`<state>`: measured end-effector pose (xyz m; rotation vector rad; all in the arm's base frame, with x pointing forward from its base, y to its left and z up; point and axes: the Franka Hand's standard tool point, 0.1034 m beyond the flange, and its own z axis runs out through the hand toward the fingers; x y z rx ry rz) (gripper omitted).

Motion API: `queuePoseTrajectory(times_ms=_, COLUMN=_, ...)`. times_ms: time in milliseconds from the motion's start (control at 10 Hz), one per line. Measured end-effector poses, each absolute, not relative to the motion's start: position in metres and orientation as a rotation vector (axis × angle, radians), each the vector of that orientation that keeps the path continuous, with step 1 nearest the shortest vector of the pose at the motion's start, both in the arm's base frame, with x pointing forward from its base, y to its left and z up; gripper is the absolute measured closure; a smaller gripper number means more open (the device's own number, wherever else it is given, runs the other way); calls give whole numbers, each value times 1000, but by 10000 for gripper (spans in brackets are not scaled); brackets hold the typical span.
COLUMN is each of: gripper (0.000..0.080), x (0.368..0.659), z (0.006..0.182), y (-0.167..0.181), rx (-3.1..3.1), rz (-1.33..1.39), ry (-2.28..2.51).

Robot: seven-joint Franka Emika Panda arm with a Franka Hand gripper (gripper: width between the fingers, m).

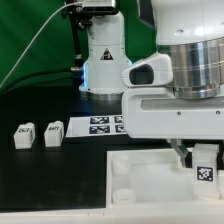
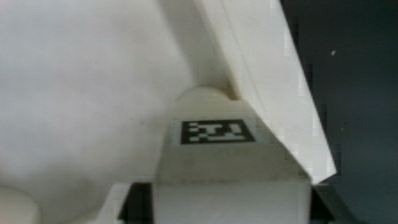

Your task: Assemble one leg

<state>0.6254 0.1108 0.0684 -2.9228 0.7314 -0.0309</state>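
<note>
The end effector (image 1: 203, 160) grips one leg (image 1: 204, 167) over the square top (image 1: 140, 180) (three legs (image 1: 37, 134) wait near the counter's (image 1: 50, 170) edge), seating apparently unfinished.

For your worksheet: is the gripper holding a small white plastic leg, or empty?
Holding. The gripper has the small white tagged leg between its fingers above the white square part.
</note>
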Motion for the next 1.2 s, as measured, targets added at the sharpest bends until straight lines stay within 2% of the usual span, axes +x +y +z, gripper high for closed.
queuePoseTrajectory(times_ms=300, gripper=508, x=629, z=67, y=110, rx=-2646, rz=83, ry=1504)
queuePoseTrajectory(times_ms=500, gripper=508, x=629, z=68, y=112, rx=-2242, rz=113, ry=2075)
queuePoseTrajectory(times_ms=700, gripper=507, x=629, z=69, y=111, rx=-1907, rz=150, ry=2380)
queuePoseTrajectory(times_ms=1200, gripper=505, x=627, z=69, y=108, rx=-1736, rz=124, ry=2537)
